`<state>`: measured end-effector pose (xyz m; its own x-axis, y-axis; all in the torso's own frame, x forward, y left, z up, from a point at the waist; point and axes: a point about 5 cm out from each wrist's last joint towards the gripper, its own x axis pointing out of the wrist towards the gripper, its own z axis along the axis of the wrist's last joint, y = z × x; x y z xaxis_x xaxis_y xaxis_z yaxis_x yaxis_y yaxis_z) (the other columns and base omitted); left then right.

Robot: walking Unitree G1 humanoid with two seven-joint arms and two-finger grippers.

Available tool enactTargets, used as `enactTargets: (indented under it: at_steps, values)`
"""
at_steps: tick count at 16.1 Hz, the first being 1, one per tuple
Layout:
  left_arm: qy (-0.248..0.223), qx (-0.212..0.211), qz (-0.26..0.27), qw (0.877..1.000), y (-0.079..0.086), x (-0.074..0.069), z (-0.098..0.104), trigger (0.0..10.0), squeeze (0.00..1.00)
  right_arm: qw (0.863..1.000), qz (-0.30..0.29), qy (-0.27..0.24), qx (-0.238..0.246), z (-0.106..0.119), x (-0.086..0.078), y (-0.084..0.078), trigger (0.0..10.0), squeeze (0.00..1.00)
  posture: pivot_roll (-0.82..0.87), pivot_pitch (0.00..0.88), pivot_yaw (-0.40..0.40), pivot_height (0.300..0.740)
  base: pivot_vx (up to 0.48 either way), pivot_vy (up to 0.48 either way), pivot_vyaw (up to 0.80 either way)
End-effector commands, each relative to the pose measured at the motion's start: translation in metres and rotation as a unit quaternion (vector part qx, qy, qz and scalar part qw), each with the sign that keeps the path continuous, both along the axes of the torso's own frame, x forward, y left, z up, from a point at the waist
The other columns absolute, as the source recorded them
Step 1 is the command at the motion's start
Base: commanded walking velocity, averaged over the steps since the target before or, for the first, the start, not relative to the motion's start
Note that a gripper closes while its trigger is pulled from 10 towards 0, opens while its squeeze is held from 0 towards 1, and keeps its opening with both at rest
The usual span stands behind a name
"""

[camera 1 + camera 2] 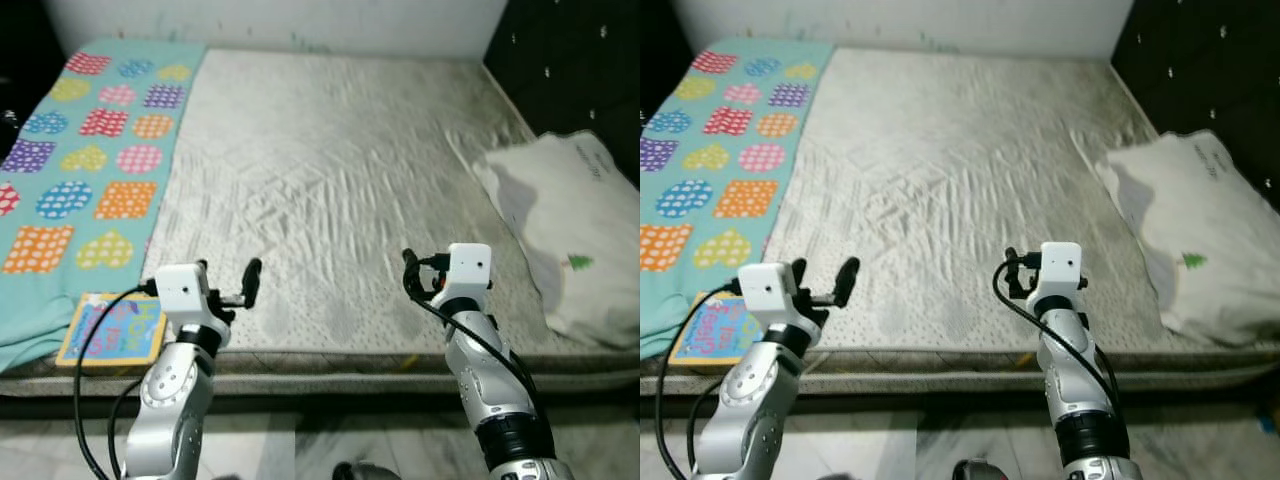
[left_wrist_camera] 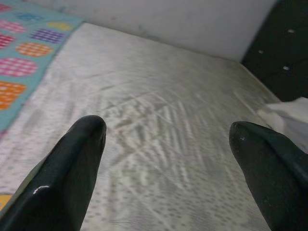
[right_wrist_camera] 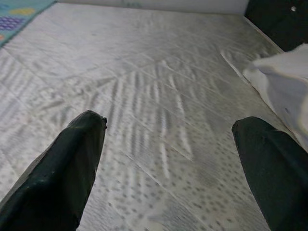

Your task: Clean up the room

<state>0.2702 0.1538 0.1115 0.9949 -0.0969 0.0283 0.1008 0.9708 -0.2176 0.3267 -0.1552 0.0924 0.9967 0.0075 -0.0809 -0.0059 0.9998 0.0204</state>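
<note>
I have both arms raised over the near edge of the bed (image 1: pixel 330 180), and neither holds anything. The left gripper (image 1: pixel 238 290) has its jaws spread wide, with bare mattress showing between the fingers (image 2: pixel 72 163) in its wrist view. The right gripper (image 3: pixel 168 163) is likewise open and empty above the sheet.

The things I judge need tidying sit off to either side. A children's book (image 1: pixel 112 328) lies flat at the near corner of the bed, outward of the left jaws and a little behind them, its far edge touching the patterned blanket (image 1: pixel 85 150). The pillow (image 1: pixel 560 230) lies outward of the right jaws and ahead, pushed against the dark headboard (image 1: pixel 575 70).

My main worry is the book: it lies flat and close to the mattress edge, so a sideways nudge from a finger could slide it off onto the floor (image 1: pixel 300 450) instead of lifting it. Closing on it could also pinch blanket along with the cover. The pillow is soft and bulky, so I expect a pinch at one corner to drag it, not carry it.

Between and ahead of both sets of jaws the mattress is open, so reaching forward looks free. Room tightens outward of the right jaws at the headboard, and beneath both wrists at the bed's near edge.
</note>
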Motion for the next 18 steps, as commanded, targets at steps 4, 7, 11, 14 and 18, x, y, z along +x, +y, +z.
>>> enactTargets:
  at_steps: [4,7,11,14,18]
  values:
    - [0.023,-0.012,0.028,0.999,0.0065,-0.0016,-0.0060,10.0,0.00,1.000,-0.004,0.008,0.010,-0.0049,-0.0027,0.0025,10.0,0.00,0.01,0.154,-0.064,0.740,0.000,0.000,0.00]
    - [0.018,-0.010,0.021,1.000,0.0051,-0.0011,-0.0043,10.0,0.00,1.000,-0.011,0.010,0.010,-0.0058,-0.0029,0.0007,10.0,0.00,0.01,0.160,-0.059,0.740,0.000,0.112,-0.71]
    - [0.022,-0.011,0.020,1.000,0.0048,-0.0019,-0.0053,10.0,0.00,1.000,-0.010,0.012,0.011,-0.0063,-0.0040,-0.0001,10.0,0.00,0.00,0.167,-0.069,0.740,0.000,0.442,-0.36]
    - [0.023,-0.012,0.022,0.999,0.0042,-0.0028,-0.0062,10.0,0.00,1.000,-0.006,0.013,0.010,-0.0065,-0.0044,0.0003,10.0,0.00,0.00,0.167,-0.075,0.740,0.000,0.480,0.00]
    - [0.022,-0.017,0.025,0.999,0.0044,-0.0036,-0.0065,10.0,0.00,1.000,0.004,0.019,0.009,-0.0082,-0.0043,0.0029,10.0,0.00,0.00,0.167,-0.077,0.740,0.000,0.480,0.00]
